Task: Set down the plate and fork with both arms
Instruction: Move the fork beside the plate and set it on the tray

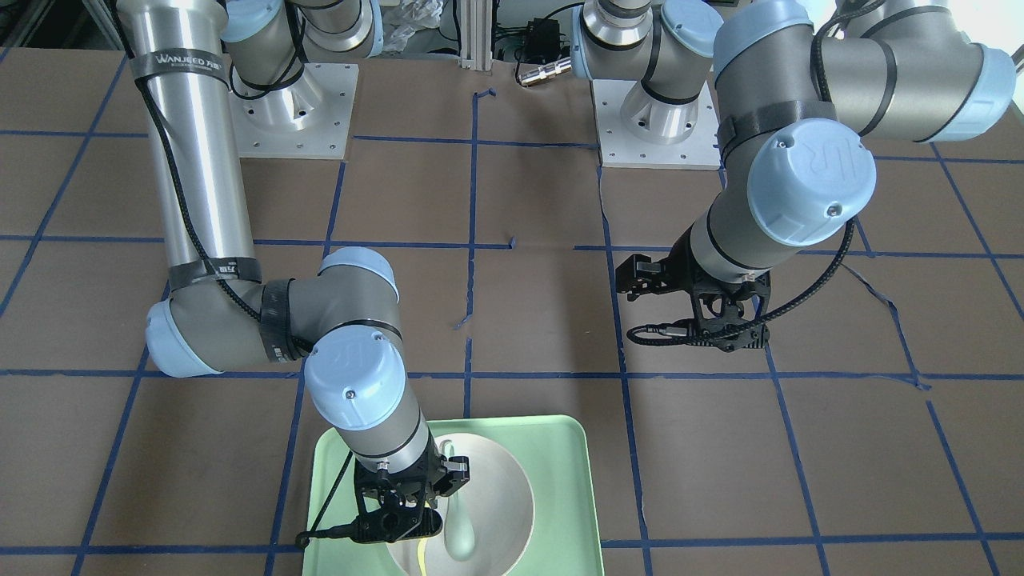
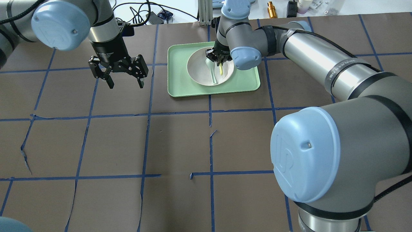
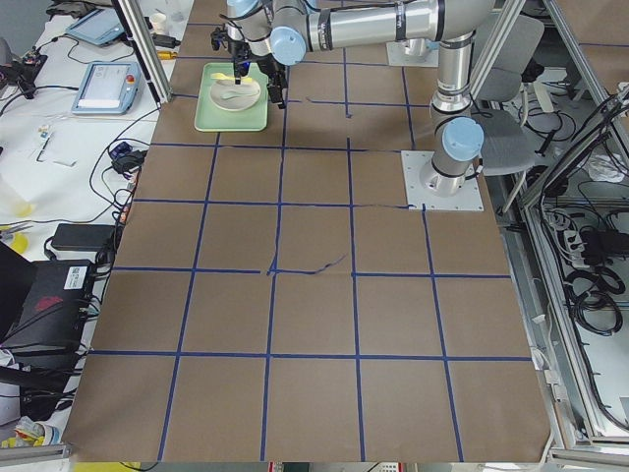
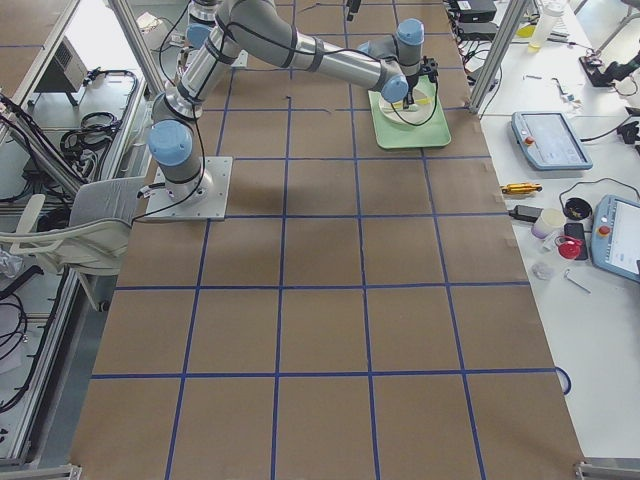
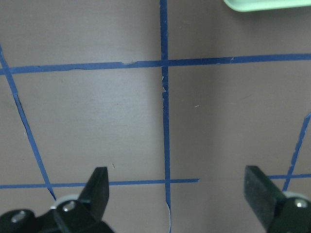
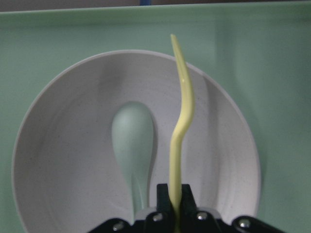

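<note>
The white plate (image 2: pixel 198 69) sits in the mint-green tray (image 2: pixel 180 87) at the far middle of the table. A pale grey-green spoon (image 2: pixel 212 71) lies in the plate. My right gripper (image 2: pixel 219 59) is over the plate, shut on one end of the pale-yellow fork (image 2: pixel 221 69). In the right wrist view the fork (image 6: pixel 182 121) reaches out from the gripper (image 6: pixel 175 194) across the plate (image 6: pixel 63 160), beside the spoon (image 6: pixel 133 141). I cannot tell whether its far end touches the plate. My left gripper (image 2: pixel 124 75) is open and empty above bare table, left of the tray.
The tray's corner shows at the top edge of the left wrist view (image 5: pixel 267 4). Brown table paper with a blue tape grid (image 2: pixel 146 112) covers the table. The right arm's elbow (image 2: pixel 305 154) looms over the near right. Cables and small items lie along the far edge.
</note>
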Available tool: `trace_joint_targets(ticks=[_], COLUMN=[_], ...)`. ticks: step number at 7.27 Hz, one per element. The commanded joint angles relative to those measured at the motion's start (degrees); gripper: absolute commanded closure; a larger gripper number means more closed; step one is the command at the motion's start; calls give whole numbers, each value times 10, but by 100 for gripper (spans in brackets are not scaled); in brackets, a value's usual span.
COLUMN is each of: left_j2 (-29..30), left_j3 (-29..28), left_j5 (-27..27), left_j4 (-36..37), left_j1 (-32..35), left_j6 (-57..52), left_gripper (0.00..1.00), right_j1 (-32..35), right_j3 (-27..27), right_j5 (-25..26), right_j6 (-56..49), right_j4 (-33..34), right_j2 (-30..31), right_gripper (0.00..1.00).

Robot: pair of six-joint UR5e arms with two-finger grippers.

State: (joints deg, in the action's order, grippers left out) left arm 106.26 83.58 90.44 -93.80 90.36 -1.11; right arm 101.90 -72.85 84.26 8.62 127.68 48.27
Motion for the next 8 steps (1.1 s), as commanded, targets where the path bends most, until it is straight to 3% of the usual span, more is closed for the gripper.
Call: trace_joint_targets(ticks=[1,3,5,8], left_j2=[-1,-5,-7,-7], left_j3=[0,0,0,3], left_j5=[1,0,0,0], left_j4=[3,4,4,4], left_j1=[0,0,-1,0], left_j6=[0,1,1,2], left_gripper=[0,0,0,0], right_j1=[-28,-92,-102,-102], right_j3=[-5,-14,-18,-17], right_j5=[-46,-85,-125,-132], right_j6=[6,-85,-113,-114], right_j4=[-4,-46,-42,-38], right_j2=[34,30,0,-25], right_gripper=[100,100,100,100])
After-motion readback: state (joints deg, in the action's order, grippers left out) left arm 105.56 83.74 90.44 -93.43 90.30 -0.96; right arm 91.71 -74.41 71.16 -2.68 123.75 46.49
